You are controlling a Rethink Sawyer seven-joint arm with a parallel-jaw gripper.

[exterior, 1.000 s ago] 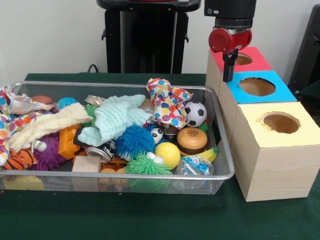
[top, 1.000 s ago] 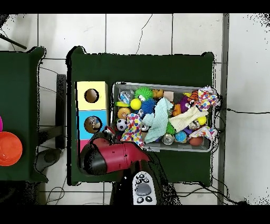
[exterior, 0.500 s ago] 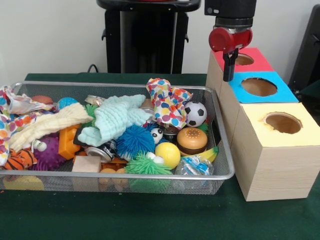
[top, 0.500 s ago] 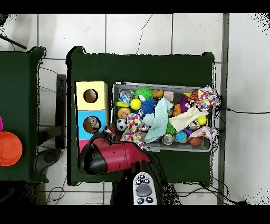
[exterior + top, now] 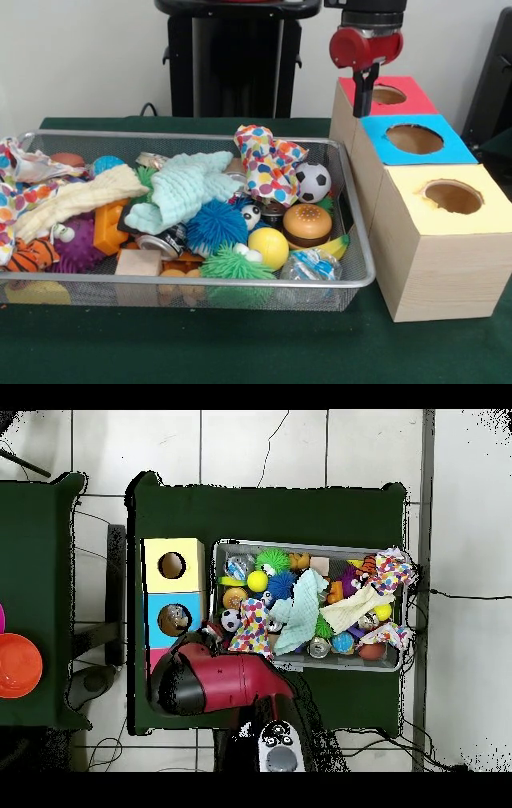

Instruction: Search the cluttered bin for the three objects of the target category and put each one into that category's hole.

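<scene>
Red and black arm up high on the front view, gripper [image 5: 364, 100] hanging down by the near-left edge of the red box [image 5: 408, 102]. Just one dark stick shape there, so cannot tell if the jaws are spread or pressed together. Nothing seen in the gripper.

Three wooden boxes in a row, right beside the wire bin [image 5: 356, 264]: red top at the back, blue box [image 5: 444, 148] in the middle, yellow box [image 5: 472, 220] at the front. One round hole in each top. From above, something small and brownish down inside the blue box's hole [image 5: 175, 619].

Bin full of toys and cloths. Little soccer ball [image 5: 313, 182] near the right wall. Toy burger [image 5: 307, 223] just in front of it. Yellow ball [image 5: 268, 247] next to the burger, with a blue fuzzy ball [image 5: 216, 224] on its left. Spotted cloth [image 5: 268, 166] standing up in the middle. Pale green cloth [image 5: 184, 188] and cream cloth [image 5: 80, 200] lying on top of the pile. Orange block [image 5: 108, 228] and purple spiky ball [image 5: 76, 248] at the left. Green table cover [image 5: 240, 348] under it all
</scene>
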